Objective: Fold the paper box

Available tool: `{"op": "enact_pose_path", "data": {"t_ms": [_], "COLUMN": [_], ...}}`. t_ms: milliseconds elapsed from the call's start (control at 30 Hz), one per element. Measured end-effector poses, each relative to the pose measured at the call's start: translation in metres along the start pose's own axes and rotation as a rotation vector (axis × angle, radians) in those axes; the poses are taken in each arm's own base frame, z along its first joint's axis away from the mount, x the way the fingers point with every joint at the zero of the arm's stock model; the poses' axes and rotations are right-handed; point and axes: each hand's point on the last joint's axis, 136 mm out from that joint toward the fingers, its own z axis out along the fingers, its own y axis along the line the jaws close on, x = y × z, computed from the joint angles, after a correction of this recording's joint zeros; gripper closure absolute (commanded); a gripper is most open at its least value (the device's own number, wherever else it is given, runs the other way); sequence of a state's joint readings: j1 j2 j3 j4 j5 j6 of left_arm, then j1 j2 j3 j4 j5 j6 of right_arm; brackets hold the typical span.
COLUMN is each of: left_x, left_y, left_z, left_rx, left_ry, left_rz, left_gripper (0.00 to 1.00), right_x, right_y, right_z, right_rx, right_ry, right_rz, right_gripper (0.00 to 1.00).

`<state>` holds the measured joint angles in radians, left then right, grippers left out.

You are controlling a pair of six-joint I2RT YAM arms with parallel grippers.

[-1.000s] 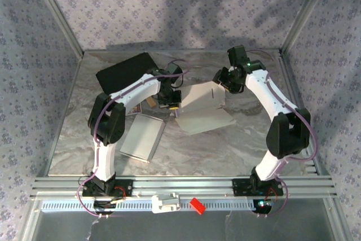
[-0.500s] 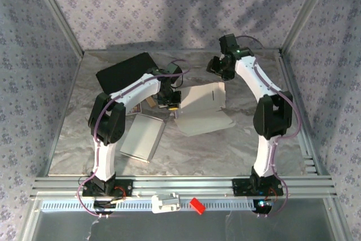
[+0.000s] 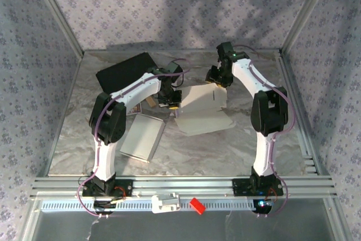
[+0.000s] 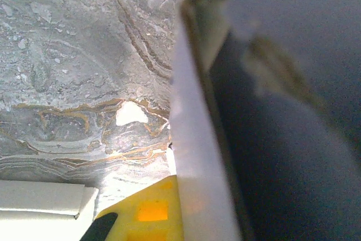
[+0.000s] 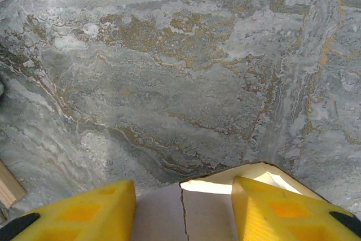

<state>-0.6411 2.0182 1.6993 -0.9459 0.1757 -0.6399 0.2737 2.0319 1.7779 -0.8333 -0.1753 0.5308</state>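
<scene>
Bare bench point(image 5: 180, 71) is lying open ahead of the right fingers point(image 5: 79, 210), while the edge of the paper box point(image 5: 208, 207) is sitting between them.

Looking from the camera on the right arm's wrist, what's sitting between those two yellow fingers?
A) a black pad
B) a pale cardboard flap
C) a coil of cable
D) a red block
B: the pale cardboard flap pokes up between the right gripper's spread yellow fingers, with the marbled table beyond it.

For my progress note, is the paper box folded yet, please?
Not folded: the paper box is still open on the table, with one panel lifted upright between the two grippers. Far panel's exact tilt: cannot tell.
</scene>
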Motion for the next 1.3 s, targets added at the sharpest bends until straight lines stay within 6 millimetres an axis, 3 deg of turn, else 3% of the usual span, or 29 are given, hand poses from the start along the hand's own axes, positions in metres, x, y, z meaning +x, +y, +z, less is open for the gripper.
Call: {"op": "enact_pose_path", "data": {"t_ms": [367,533,700,833,933,1100,1300], "left_x": [-0.002,-0.002,-0.008,-0.009,-0.01,-0.013,-0.013], "left_y": [0.0,-0.001,-0.004,-0.002,0.0,-0.001,-0.001], "left_z": [0.0,0.0,0.002,0.007,0.008,0.006,0.008], "left_rx": [0.0,0.0,0.013,0.007,0.003,0.009,0.009], "left_ry": [-0.007,-0.012,-0.037,-0.052,-0.062,-0.084,-0.092], "left_rz": [0.004,0.006,0.017,0.035,0.057,0.092,0.113], "left_gripper": [1.0,1.0,1.0,1.0,1.0,1.0,1.0], "right_x": [0.001,0.001,0.012,0.037,0.058,0.087,0.091], "right_y": [0.024,0.024,0.006,-0.022,-0.031,-0.043,-0.067], "right_z": [-0.017,-0.022,-0.042,-0.065,-0.073,-0.043,0.002], "right_rx": [-0.134,-0.151,-0.134,-0.123,-0.137,-0.129,-0.073], "right_ry": [-0.013,-0.022,-0.058,-0.115,-0.145,-0.078,0.006], "right_rz": [0.083,0.121,0.152,0.169,0.156,0.153,0.175], "right_gripper": [0.61,0.59,0.56,0.63,0.67,0.67,0.6]}}
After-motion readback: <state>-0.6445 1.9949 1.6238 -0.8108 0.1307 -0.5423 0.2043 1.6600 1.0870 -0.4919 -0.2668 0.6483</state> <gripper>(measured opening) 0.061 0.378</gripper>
